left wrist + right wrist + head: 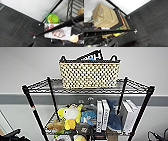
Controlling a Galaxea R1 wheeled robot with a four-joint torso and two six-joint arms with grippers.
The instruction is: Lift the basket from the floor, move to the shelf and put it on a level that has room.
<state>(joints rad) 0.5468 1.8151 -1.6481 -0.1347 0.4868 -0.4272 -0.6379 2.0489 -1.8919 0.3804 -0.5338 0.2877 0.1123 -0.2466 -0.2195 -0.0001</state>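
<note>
The cream woven basket [89, 74] with a black rim and two small loop handles stands upright on the top wire-grid level [47, 87] of the black shelf [32, 109]. A dark printed item pokes out of the basket. Nothing grips the basket. Dark parts of my left arm [11, 135] and right arm [157, 135] sit low at the corners of the head view, well below the basket. The dark grey carpet floor [15, 25] lies around the shelf's caster feet [34, 37], and the right wrist view has the floor [154, 18] and another caster [135, 31].
The tier below bears a yellow plush toy [70, 115], white boxes [102, 114] and a blue plush [113, 118]. Lower tiers hold green bowls [53, 18], a magazine [57, 32] and a brown cardboard box [104, 15]. A white wall [140, 62] stands right behind the shelf.
</note>
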